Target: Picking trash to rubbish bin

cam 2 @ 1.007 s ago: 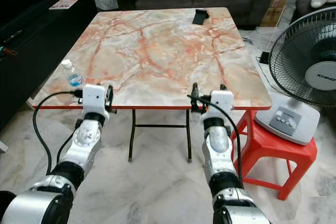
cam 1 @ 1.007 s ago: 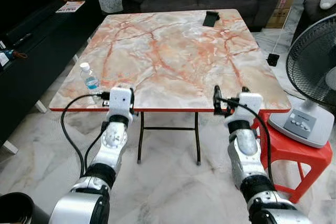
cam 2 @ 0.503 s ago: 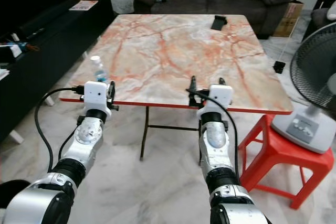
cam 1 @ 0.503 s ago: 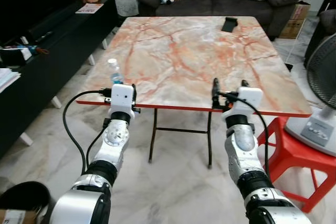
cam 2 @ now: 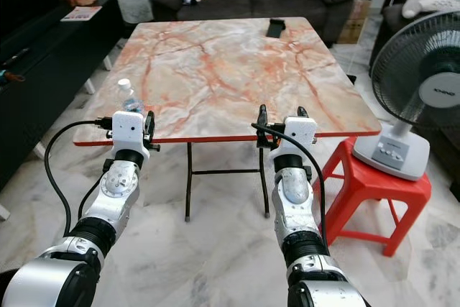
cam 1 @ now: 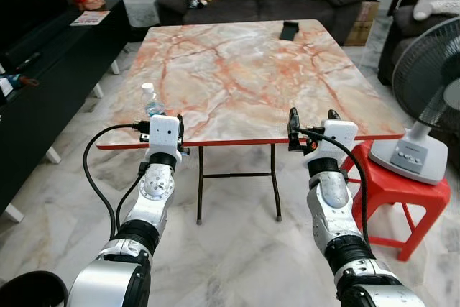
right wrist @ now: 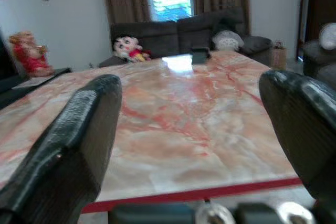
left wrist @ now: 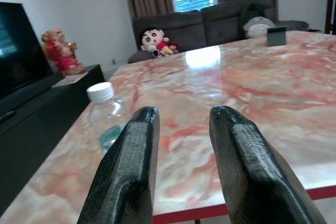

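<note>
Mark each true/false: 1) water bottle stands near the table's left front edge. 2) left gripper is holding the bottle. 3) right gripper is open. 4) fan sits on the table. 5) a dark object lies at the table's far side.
1) True: the water bottle stands upright on the marble table.
2) False: the left gripper is empty, short of the bottle.
3) True: the right gripper is spread wide.
4) False: the fan sits on a red stool.
5) True: the dark object.
</note>
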### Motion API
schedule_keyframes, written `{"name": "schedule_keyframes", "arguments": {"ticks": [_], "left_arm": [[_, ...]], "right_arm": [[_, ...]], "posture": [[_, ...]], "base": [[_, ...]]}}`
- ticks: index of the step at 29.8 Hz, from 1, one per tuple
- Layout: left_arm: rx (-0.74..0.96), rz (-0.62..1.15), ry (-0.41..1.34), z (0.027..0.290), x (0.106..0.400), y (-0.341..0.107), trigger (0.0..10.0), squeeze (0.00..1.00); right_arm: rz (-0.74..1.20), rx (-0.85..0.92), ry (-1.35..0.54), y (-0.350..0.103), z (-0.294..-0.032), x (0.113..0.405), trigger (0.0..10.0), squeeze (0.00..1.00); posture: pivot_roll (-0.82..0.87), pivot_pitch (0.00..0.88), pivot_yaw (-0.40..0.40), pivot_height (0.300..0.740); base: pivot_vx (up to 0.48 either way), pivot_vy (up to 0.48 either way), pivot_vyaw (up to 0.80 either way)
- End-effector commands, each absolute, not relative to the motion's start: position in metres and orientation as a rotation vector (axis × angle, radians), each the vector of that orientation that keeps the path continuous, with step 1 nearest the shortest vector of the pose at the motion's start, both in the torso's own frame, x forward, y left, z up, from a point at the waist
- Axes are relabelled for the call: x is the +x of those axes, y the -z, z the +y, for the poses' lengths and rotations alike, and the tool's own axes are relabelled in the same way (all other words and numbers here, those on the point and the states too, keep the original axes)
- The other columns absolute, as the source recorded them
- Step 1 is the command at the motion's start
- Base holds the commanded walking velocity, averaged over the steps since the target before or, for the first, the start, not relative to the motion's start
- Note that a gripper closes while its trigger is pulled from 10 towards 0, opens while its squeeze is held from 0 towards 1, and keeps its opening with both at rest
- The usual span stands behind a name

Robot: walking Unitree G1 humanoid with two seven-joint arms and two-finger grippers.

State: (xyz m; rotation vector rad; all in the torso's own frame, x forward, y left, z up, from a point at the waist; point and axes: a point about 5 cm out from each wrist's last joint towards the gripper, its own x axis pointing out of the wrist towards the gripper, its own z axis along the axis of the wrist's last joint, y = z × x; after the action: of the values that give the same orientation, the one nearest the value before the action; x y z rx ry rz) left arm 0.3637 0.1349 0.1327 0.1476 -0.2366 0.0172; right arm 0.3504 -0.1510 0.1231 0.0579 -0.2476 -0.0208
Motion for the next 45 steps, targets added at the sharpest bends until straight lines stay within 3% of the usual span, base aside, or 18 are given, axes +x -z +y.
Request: {"name": "schedule_keyframes", "arguments": {"ticks": [1, 17, 32, 40, 45], "left_arm": [[0.148, -0.249, -0.028, 0.138, 0.366, -0.139, 10.0, 0.00], [0.143, -0.259, -0.035, 0.139, 0.369, -0.145, 10.0, 0.00], [0.163, -0.301, 0.017, 0.128, 0.369, -0.152, 10.0, 0.00], [0.161, -0.299, 0.030, 0.127, 0.368, -0.150, 10.0, 0.00], [0.159, -0.308, 0.029, 0.126, 0.368, -0.152, 10.0, 0.00]], "right_arm": [[-0.262, 0.067, 0.017, -0.128, -0.148, 0.352, 10.0, 0.00], [-0.266, 0.084, 0.025, -0.131, -0.149, 0.353, 10.0, 0.00], [-0.263, 0.109, -0.005, -0.132, -0.143, 0.353, 10.0, 0.00], [-0.260, 0.111, -0.023, -0.133, -0.141, 0.353, 10.0, 0.00], [-0.258, 0.125, -0.051, -0.134, -0.138, 0.354, 10.0, 0.00]], "posture": [[-0.06, 0.000, 0.054, 0.740], [-0.06, 0.000, 0.060, 0.740], [-0.06, 0.000, 0.067, 0.740], [-0.07, 0.000, 0.065, 0.740], [-0.07, 0.000, 0.065, 0.740]], "base": [[0.000, 0.480, 0.00], [0.000, 0.320, 0.00], [0.000, 0.000, 0.00], [0.356, 0.000, 0.00], [0.442, 0.000, -0.75]]}}
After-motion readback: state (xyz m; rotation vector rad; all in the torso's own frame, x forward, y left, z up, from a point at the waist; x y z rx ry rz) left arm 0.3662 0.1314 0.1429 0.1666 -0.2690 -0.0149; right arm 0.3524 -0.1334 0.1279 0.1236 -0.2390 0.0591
